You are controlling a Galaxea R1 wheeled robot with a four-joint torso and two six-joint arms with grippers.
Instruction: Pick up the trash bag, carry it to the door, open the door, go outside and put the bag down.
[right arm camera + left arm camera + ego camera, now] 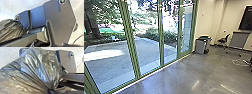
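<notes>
Trash bag (37,70), its neck bunched tightly at the left gripper (50,91), which is, as judged from the pinched plastic, clamped on it. The folds fan outward from that point, over part of the robot's base (68,62). The left arm is the nearer to the bag; green-framed glass panels (147,40) stand ahead and to the left.

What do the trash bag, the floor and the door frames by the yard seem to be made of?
The trash bag looks like thin, glossy dark plastic, given its fine creases and bright highlights. The floor seems to be polished concrete, grey with soft reflections. The door frames look like green-painted metal, though painted wood is possible.
</notes>
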